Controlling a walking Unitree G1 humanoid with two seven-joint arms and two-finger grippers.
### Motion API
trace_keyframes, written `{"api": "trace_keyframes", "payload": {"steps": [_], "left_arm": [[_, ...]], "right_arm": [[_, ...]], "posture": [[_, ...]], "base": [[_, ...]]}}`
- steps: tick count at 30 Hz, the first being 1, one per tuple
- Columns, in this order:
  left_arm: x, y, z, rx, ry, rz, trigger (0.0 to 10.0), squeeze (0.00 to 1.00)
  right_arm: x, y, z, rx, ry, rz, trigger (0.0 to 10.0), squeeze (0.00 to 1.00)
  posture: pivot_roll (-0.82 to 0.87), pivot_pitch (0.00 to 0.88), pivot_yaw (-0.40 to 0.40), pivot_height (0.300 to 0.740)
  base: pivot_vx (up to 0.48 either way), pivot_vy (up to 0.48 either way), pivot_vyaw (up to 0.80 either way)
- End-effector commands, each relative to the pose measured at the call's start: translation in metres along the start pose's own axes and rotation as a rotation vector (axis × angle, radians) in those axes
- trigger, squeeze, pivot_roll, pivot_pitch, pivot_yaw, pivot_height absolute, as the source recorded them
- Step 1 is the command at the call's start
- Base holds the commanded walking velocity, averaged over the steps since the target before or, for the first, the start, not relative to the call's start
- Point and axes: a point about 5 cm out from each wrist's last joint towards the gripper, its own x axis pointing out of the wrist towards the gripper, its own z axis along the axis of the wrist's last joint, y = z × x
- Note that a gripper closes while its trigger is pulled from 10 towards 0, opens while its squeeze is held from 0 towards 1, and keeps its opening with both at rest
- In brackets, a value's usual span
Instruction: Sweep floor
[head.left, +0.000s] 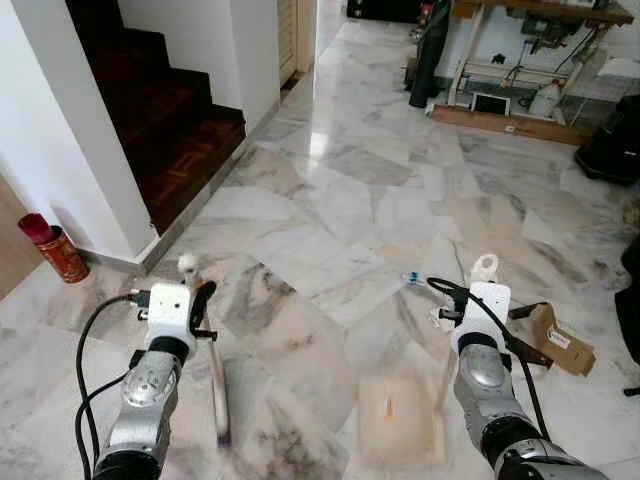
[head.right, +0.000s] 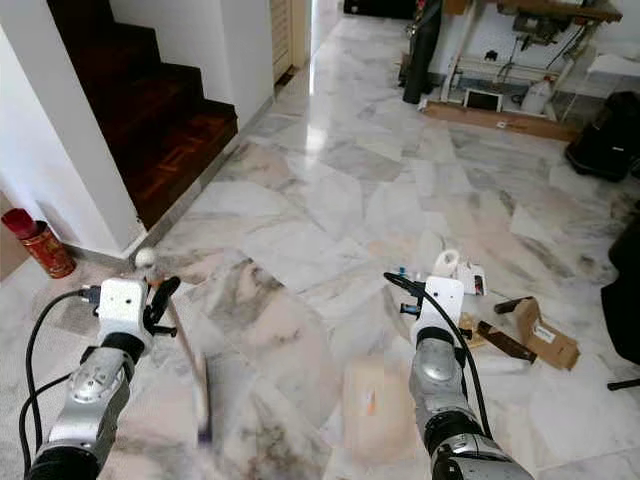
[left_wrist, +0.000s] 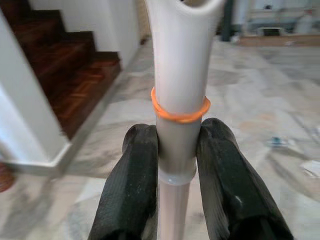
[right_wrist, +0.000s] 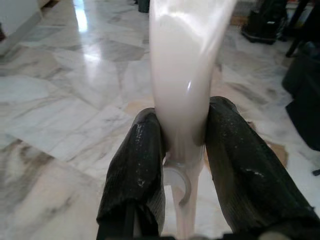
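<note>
My left gripper (left_wrist: 175, 145) is shut on the white broom handle (left_wrist: 180, 75), just below an orange rubber band (left_wrist: 180, 114). In the left eye view the broom (head.left: 217, 385) slants down from that gripper (head.left: 203, 300) to the marble floor, blurred at its lower end. My right gripper (right_wrist: 182, 130) is shut on the cream dustpan handle (right_wrist: 185, 60). The dustpan (head.left: 400, 420) rests low on the floor between my arms, with a small orange scrap in it. A torn brown cardboard piece (head.left: 555, 340) and small white and blue litter (head.left: 415, 280) lie on the floor ahead at the right.
Dark wooden stairs (head.left: 170, 110) and a white wall rise at the left, with a red can (head.left: 55, 250) at the wall's foot. A workbench with clutter (head.left: 530, 60) and a black bag (head.left: 615, 150) stand at the back right. Marble floor stretches ahead.
</note>
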Motion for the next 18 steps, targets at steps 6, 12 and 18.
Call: {"api": "trace_keyframes", "payload": {"steps": [6,12,18], "left_arm": [[-0.005,-0.006,-0.004,-0.016,0.009,-0.010,10.0,0.00],[-0.008,-0.006,-0.003,-0.033,-0.004,-0.003,10.0,0.00],[0.001,-0.005,0.001,-0.036,-0.013,0.044,10.0,0.00]], "right_arm": [[-0.003,0.009,-0.004,0.095,0.022,0.024,10.0,0.00],[-0.006,0.015,-0.003,0.079,-0.009,0.069,10.0,0.00],[-0.006,0.023,0.001,0.082,-0.033,0.111,10.0,0.00]], "posture": [[0.05,0.000,-0.061,0.740],[0.05,0.000,-0.062,0.740],[0.05,0.000,-0.060,0.740]], "base": [[0.000,0.000,0.00],[0.000,0.000,0.00],[0.000,0.000,0.00]]}}
